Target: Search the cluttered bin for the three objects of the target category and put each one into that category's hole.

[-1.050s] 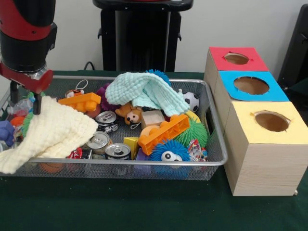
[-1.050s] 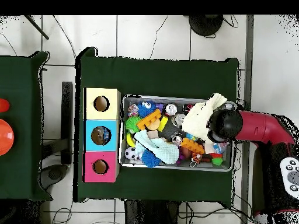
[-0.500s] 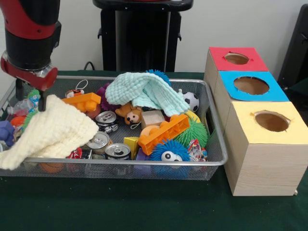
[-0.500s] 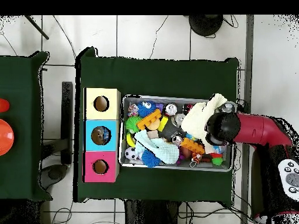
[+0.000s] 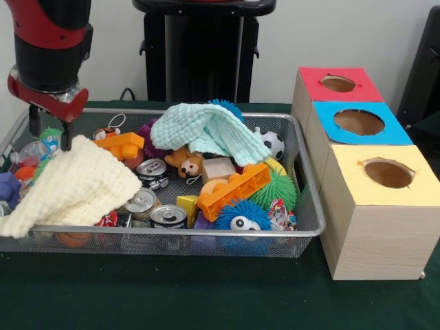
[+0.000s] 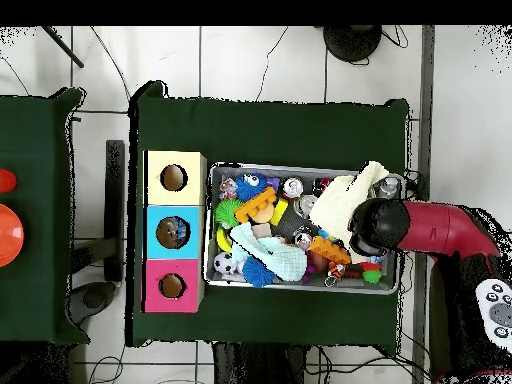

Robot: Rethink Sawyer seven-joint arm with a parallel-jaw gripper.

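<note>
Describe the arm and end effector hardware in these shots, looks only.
Sawyer arm: glossy red shell over a black cylindrical wrist section, ending in a red collar with a silvery metal ring. Below it, the gripper has two thin dark jaws. From overhead, the arm shows as a red tapered link with a rounded black end. No cables or markings visible.

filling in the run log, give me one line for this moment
gripper: open at edge of pale yellow knitted cloth | cloth: not held, draped over left end of wire mesh bin | red, blue, yellow holes: none approached
</note>
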